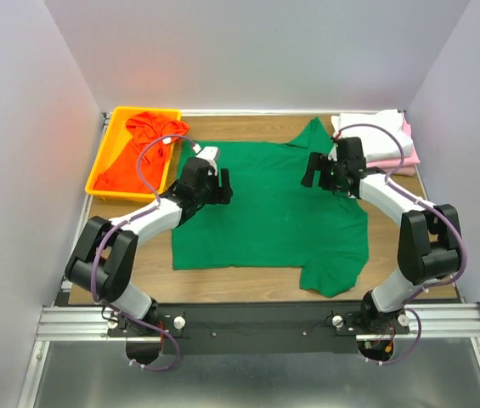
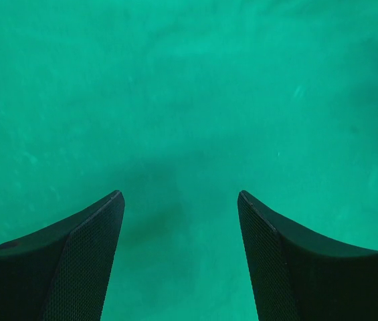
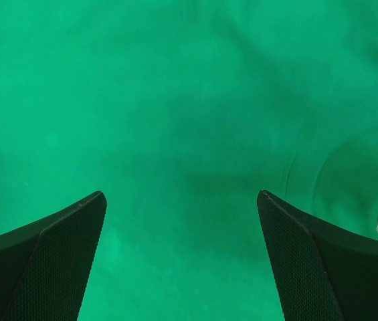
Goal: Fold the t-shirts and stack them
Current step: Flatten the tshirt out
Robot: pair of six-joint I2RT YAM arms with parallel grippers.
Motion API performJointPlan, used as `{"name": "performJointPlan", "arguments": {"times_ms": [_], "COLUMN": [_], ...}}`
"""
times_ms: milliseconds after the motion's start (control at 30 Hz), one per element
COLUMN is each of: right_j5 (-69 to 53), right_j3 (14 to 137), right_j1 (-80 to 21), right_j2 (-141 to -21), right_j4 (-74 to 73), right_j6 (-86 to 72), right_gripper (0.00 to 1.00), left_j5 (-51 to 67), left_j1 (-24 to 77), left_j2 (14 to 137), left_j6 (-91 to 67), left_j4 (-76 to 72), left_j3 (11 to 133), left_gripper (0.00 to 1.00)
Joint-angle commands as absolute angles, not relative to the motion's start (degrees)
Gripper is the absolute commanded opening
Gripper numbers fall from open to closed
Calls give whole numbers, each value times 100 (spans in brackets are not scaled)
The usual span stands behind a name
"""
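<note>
A dark green t-shirt (image 1: 269, 212) lies spread flat on the wooden table. My left gripper (image 1: 220, 189) hovers over its left part, jaws open and empty; the left wrist view shows only green cloth (image 2: 189, 100) between the fingers. My right gripper (image 1: 314, 172) hovers over its upper right part, open and empty, with green cloth (image 3: 175, 100) below it. An orange-red t-shirt (image 1: 138, 153) lies crumpled in the yellow tray (image 1: 104, 161) at the far left. A white t-shirt (image 1: 367, 127) and a pink t-shirt (image 1: 397, 157) lie folded in a stack at the far right.
White walls close in the table on the left, back and right. The wooden table (image 1: 183, 247) shows bare on the near left of the green shirt. A metal rail (image 1: 256, 319) with the arm bases runs along the near edge.
</note>
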State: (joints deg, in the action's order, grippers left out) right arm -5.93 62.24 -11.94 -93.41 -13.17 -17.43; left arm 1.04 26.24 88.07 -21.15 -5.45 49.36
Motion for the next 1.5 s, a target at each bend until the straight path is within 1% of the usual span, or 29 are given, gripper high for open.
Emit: {"name": "performJointPlan", "arguments": {"times_ms": [0, 300, 567, 800, 967, 1267, 1467], "right_j5": [-861, -897, -607, -448, -440, -650, -992], "right_j3": [5784, 5423, 5537, 5809, 6134, 7021, 7312], "right_j1": [-1204, -1204, -1195, -1134, -967, -853, -853], "right_j2": [-9123, -9500, -9896, -10309, -10608, -11205, -11146], "right_j4": [-1134, -976, -906, -870, -879, -905, -958], "right_j6": [-2100, -2285, -2469, -2531, -2610, -2400, -2180], "right_gripper": [100, 100, 100, 100, 100, 100, 100], "left_j5": [439, 545, 501, 650, 887, 801, 581], "left_j1": [2637, 2637, 2610, 2382, 2285, 2110, 2013], "left_j2": [8868, 9483, 10010, 10274, 10625, 11275, 11479], "left_j6": [-2303, -2329, -2285, -2189, -1996, -1723, -1539], "left_j4": [-835, -896, -914, -914, -870, -457, -97], "left_j3": [4738, 4746, 4939, 5124, 5528, 6670, 7434], "left_gripper": [76, 76, 76, 76, 76, 75, 75]}}
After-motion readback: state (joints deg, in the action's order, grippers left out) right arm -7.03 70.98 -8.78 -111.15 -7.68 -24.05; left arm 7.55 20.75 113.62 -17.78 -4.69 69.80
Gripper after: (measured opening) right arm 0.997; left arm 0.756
